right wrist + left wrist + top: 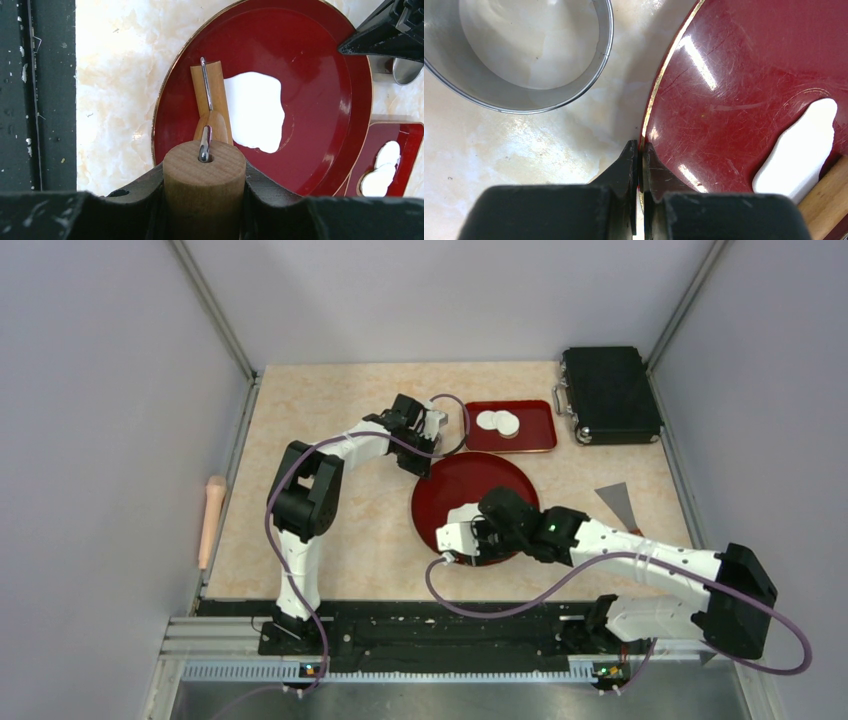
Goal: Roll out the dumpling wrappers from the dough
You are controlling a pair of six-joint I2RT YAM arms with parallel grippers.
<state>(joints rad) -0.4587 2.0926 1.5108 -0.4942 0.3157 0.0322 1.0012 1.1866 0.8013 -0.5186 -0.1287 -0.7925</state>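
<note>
Now the dough [255,112] is lying flattened on the plate [320,55], touching the roller [212,95] with its long axis running alongside, just ahead of the right gripper [205,192], which is clamping the roller's handle, while the farther left gripper [640,155] is pinching the plate's rim.
</note>
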